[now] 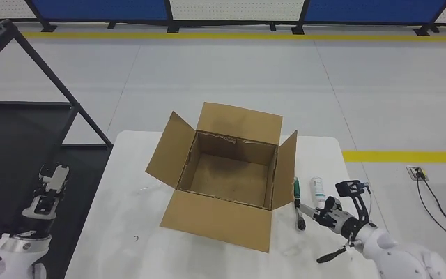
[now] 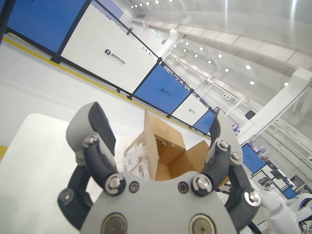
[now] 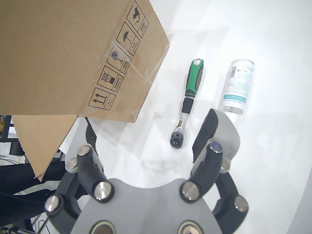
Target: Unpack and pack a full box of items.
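Top view: the cardboard box (image 1: 230, 174) sits mid-table (image 1: 132, 202), all four flaps thrown open. To its right lie a green-handled ratchet wrench (image 1: 297, 202) and a white bottle (image 1: 318, 191), side by side, with the right gripper (image 1: 327, 220) near them. The left gripper (image 1: 54, 171) hangs off the table's left edge. Left wrist view: claw (image 2: 157, 113) spread wide, gripping nothing, box (image 2: 170, 152) beyond it. Right wrist view: claw (image 3: 150, 122) spread too, the ratchet's (image 3: 192, 83) head just ahead of its fingers (image 3: 207, 127), bottle (image 3: 237, 86) alongside, box flap (image 3: 73, 37) close by.
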`<move>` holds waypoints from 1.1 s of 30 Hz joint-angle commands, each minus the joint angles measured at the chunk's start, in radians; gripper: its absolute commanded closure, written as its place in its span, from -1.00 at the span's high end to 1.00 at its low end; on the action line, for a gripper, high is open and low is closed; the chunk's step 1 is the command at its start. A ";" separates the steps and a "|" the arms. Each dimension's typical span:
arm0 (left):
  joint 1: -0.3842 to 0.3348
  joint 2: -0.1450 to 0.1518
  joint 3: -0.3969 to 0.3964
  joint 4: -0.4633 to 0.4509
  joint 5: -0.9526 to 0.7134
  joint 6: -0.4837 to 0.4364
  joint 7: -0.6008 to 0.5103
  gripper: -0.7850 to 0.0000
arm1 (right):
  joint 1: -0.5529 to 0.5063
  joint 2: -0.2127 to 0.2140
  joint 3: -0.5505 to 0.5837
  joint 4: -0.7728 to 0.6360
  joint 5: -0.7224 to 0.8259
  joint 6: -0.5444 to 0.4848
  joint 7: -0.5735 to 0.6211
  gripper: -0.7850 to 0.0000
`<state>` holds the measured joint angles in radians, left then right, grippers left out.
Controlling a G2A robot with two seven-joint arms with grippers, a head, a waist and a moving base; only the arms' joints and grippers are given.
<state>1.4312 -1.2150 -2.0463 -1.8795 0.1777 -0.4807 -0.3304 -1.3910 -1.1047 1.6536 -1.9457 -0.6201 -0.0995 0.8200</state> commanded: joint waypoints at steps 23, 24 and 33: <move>0.062 -0.009 0.062 -0.066 0.002 0.031 0.166 1.00 | 0.349 -0.030 -0.139 0.549 0.480 0.063 -0.106 -1.00; 0.061 -0.010 0.070 -0.063 0.012 0.032 0.175 1.00 | 0.349 -0.030 -0.139 0.549 0.480 0.063 -0.106 -1.00; 0.049 -0.010 0.123 -0.093 0.072 0.025 0.189 1.00 | 0.492 -0.066 -0.261 0.710 0.622 0.101 -0.200 -1.00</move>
<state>1.4790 -1.2252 -1.9249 -1.9691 0.2488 -0.4536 -0.1443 -0.9315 -1.1650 1.4126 -1.2743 -0.0141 0.0041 0.6361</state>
